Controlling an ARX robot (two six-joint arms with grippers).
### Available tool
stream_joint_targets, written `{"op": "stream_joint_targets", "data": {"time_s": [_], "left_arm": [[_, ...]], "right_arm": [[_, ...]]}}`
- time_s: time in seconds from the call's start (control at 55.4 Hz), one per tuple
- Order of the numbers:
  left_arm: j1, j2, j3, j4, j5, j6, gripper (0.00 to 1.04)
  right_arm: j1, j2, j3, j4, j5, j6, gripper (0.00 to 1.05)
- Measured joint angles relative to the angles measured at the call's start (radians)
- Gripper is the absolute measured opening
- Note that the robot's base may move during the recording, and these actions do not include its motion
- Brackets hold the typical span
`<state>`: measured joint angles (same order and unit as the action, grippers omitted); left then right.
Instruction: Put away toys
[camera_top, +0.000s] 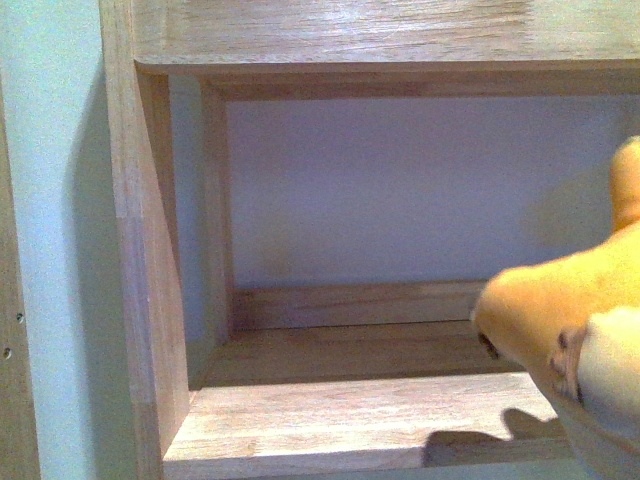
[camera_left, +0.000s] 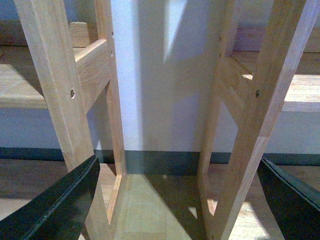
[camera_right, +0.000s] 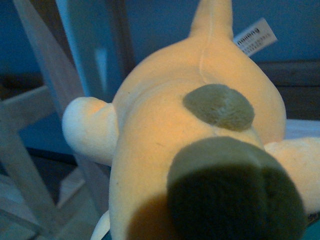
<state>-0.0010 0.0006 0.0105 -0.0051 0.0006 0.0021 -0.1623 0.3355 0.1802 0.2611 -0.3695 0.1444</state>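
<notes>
The orange-yellow plush toy (camera_top: 560, 320) with a cream patch shows at the right edge of the front view, held just in front of an open wooden shelf compartment (camera_top: 360, 350). In the right wrist view the plush toy (camera_right: 165, 150) fills the picture, with greenish-brown spots and a white tag; my right gripper is shut on it and its fingers are hidden behind the toy. My left gripper (camera_left: 175, 200) is open and empty, its dark fingers (camera_left: 55, 205) at the sides of the left wrist view, low near the floor and facing the shelf's wooden legs (camera_left: 250, 125).
The shelf board (camera_top: 370, 425) and the wooden upright (camera_top: 145, 250) at its left frame the compartment, with a pale back wall behind. A top board (camera_top: 380, 30) closes it above. The left wrist view shows wooden floor (camera_left: 150, 210) and a dark skirting strip.
</notes>
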Motion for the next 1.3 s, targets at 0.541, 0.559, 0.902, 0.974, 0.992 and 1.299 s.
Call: {"op": "stream_joint_targets", "data": {"time_s": [0.541, 0.559, 0.902, 0.974, 0.992, 1.299], "left_arm": [[0.000, 0.000, 0.000, 0.000, 0.000, 0.000, 0.99], [0.000, 0.000, 0.000, 0.000, 0.000, 0.000, 0.99], [0.000, 0.000, 0.000, 0.000, 0.000, 0.000, 0.99], [0.000, 0.000, 0.000, 0.000, 0.000, 0.000, 0.99], [0.000, 0.000, 0.000, 0.000, 0.000, 0.000, 0.99], [0.000, 0.000, 0.000, 0.000, 0.000, 0.000, 0.99]], "right_arm": [[0.076, 0.091, 0.404, -0.060, 0.092, -0.257, 0.18], [0.072, 0.098, 0.414, -0.057, 0.089, -0.257, 0.18], [0.037, 0.487, 0.883, -0.019, 0.072, -0.224, 0.18], [0.061, 0.605, 1.026, -0.047, 0.101, -0.217, 0.18], [0.070, 0.635, 1.061, -0.054, 0.109, -0.217, 0.18], [0.188, 0.983, 1.522, -0.208, 0.192, -0.239, 0.18]]}}
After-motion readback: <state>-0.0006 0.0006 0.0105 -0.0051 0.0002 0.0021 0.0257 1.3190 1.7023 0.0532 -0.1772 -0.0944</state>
